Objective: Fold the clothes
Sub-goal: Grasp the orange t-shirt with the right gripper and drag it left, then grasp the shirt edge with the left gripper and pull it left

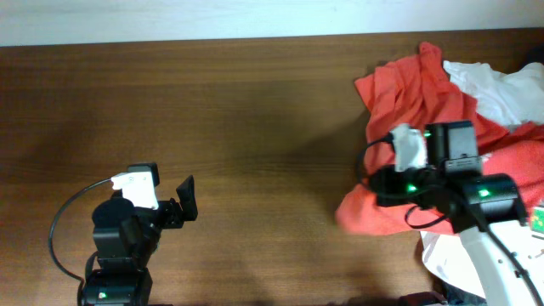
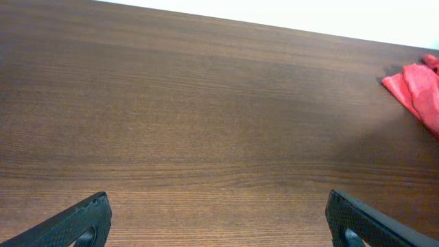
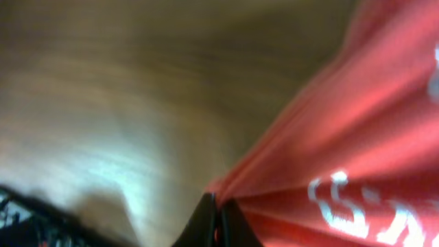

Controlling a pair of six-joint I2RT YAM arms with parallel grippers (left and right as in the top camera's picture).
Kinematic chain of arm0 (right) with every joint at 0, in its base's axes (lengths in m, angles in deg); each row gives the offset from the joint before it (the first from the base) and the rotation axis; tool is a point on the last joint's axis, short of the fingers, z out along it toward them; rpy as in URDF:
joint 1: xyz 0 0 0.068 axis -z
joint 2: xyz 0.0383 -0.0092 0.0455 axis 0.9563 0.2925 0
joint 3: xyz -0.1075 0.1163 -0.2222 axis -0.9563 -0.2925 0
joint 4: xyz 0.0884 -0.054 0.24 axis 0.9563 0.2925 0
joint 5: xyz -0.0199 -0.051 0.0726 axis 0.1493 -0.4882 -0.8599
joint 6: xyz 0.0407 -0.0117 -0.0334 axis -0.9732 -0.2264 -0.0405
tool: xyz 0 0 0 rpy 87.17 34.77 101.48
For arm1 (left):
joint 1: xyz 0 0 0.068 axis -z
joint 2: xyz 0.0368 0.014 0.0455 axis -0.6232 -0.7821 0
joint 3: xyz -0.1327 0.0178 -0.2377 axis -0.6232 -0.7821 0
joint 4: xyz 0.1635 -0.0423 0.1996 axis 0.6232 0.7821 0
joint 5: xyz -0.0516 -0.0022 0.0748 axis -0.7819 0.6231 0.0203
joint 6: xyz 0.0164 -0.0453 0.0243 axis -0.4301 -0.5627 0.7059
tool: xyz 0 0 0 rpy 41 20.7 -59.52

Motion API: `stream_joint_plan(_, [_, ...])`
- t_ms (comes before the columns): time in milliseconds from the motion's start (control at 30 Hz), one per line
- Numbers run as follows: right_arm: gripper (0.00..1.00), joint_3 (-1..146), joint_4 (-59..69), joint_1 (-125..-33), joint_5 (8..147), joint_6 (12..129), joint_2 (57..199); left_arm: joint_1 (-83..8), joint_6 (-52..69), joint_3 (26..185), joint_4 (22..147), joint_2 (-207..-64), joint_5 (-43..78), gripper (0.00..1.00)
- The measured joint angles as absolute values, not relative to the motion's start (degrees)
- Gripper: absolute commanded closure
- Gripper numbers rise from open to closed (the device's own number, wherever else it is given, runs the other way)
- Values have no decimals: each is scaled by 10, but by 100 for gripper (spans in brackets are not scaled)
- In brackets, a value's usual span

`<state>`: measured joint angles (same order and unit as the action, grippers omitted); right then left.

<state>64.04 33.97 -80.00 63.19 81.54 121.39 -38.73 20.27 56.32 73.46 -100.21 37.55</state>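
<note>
An orange-red T-shirt [image 1: 408, 93] lies bunched at the table's right side, with white print showing in the right wrist view [image 3: 357, 206]. My right gripper [image 1: 374, 184] is shut on a fold of this shirt [image 3: 329, 137] near its left edge, and the cloth fans out taut from the closed tips [image 3: 217, 200]. A white T-shirt [image 1: 501, 89] lies crumpled beside the red one at the back right. More white cloth [image 1: 450, 265] shows under my right arm. My left gripper [image 1: 185, 201] stands open and empty over bare wood [image 2: 216, 206] at the front left, far from the clothes.
The brown wooden table [image 1: 255, 127] ends at a white strip along the back [image 1: 170, 21]. A small green-and-white print on white cloth shows at the right edge. A black cable [image 1: 64, 221] loops beside the left arm. The right wrist view is motion-blurred.
</note>
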Motion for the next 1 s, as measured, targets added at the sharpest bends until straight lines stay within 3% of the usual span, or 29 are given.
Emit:
stream_joint_plan(167, [96,640,181,-973,598,799,1260,-387,203,563,736,-1002,375,1])
stream_joint_plan(300, [95,640,113,-1045,600,767,1343,-388,203,564,735,-1002,375,1])
stream_joint_plan(367, [66,640,108,-1070,601,755,1389,-388,203,564,736,-1002,375,1])
stream_joint_plan(400, [59,640,108,-1073,602,754,1399,-388,203,564,734,-1002,375,1])
stream_joint_plan(433, [29,640,107,-1074,609,751,1402,-388,203,564,733,-1002,375,1])
stream_joint_plan(467, [21,640,106,-1074,615,752,1401,-388,202,564,733,-1002,375,1])
stream_joint_plan(500, [1,640,106,-1071,628,748,1398,-388,203,564,732,-1002,374,1])
stream_joint_plan(633, [1,646,132,-1029,682,749,1349,-388,196,564,722,-1004,335,1])
stream_joint_plan(767, [2,656,222,-928,721,748,1293,-385,139,565,718,-1051,262,1])
stream_joint_plan(867, [2,656,277,-858,723,747,1290,-347,96,566,715,-1146,207,1])
stream_joint_plan(1000, [1,657,321,-805,721,744,1290,-242,-1,568,620,-1307,155,1])
